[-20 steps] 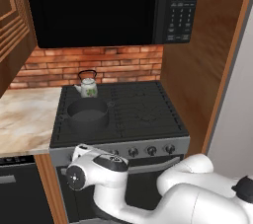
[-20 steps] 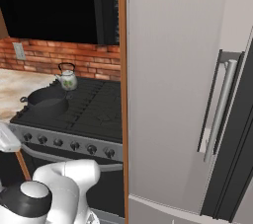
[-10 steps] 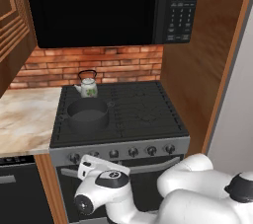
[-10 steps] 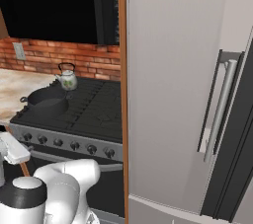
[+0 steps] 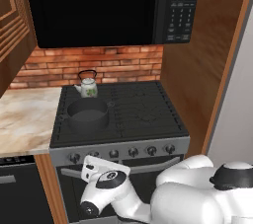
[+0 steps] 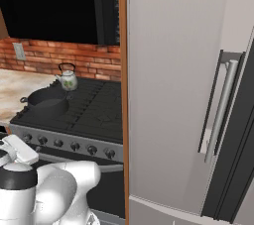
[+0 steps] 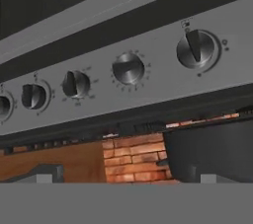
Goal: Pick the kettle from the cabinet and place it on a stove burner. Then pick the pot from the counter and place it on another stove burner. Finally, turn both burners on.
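From the stove (image 5: pixel 143 119), the table (image 5: pixel 24 119) lies to its left. The pot (image 5: pixel 88 114) sits on the front-left burner and the kettle (image 5: pixel 88 86) on the burner just behind it, so both placements look done. What's left is lighting the burners. The hand hangs low before the knobs (image 7: pixel 127 68), upside down, jaws wide open and empty. Next it must close in on the right knob, pinch it and turn.

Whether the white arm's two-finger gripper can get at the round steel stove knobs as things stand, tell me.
Probably yes. The gripper faces the row of round steel knobs close up, jaws open, with nothing between them.
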